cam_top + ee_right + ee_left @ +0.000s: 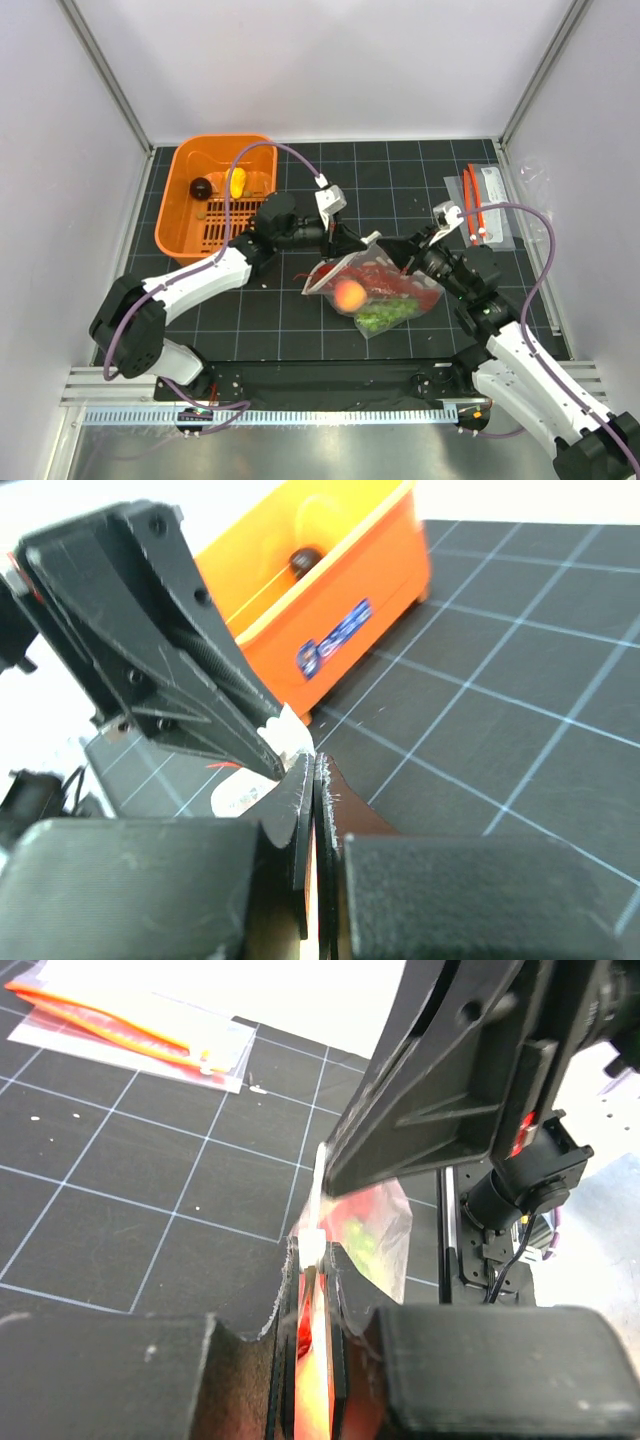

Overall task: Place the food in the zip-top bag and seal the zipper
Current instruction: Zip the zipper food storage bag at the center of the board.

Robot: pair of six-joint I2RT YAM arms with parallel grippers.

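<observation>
The clear zip-top bag [375, 290] lies at the middle of the mat, its mouth edge lifted toward the far side. Inside it show the food: a peach-orange fruit [349, 293], a red lobster [412, 296] and green grapes [388, 314]. My left gripper [365, 243] is shut near the right end of the zipper [318, 1185]; a white tab sits at its fingertips, and red and orange glow between its pads. My right gripper [408, 262] is shut on the same edge just to the right, tip to tip with the left one. In the right wrist view its jaws [316, 765] pinch a thin film.
An orange basket [215, 195] stands at the back left with a dark ball [201, 188] and a yellow item [237, 182] in it. Flat clear packets with an orange-red strip [480, 210] lie at the back right. White walls close in three sides.
</observation>
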